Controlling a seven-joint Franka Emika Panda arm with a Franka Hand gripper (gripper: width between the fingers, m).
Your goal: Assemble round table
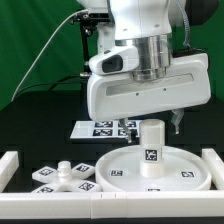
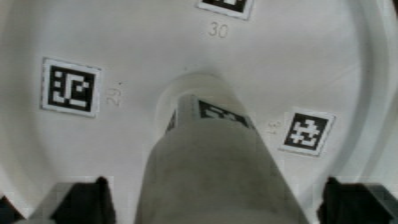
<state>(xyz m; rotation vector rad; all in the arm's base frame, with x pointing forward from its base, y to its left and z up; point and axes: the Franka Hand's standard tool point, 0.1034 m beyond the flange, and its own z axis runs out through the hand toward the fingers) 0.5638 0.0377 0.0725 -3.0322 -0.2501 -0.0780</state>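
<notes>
The large rimmed round disc (image 1: 120, 168) lies flat on the table at the front centre. The short cylindrical leg (image 1: 152, 142) stands upright on its middle. The four-armed cross-shaped base (image 1: 62, 177) lies to the exterior view's left of the disc. My gripper (image 1: 150, 125) hangs directly over the leg's top. In the wrist view the leg (image 2: 217, 165) runs between my two dark fingertips (image 2: 80, 205). There is a gap on each side, so my gripper (image 2: 217, 208) is open and touches nothing. The disc's white face (image 2: 125, 40) with its tags fills the background.
The marker board (image 1: 98, 128) lies behind the disc, partly hidden by my gripper body. A white blocky border rail runs along the front (image 1: 100, 212), with its ends at the left (image 1: 8, 165) and right (image 1: 215, 165). A green backdrop stands behind.
</notes>
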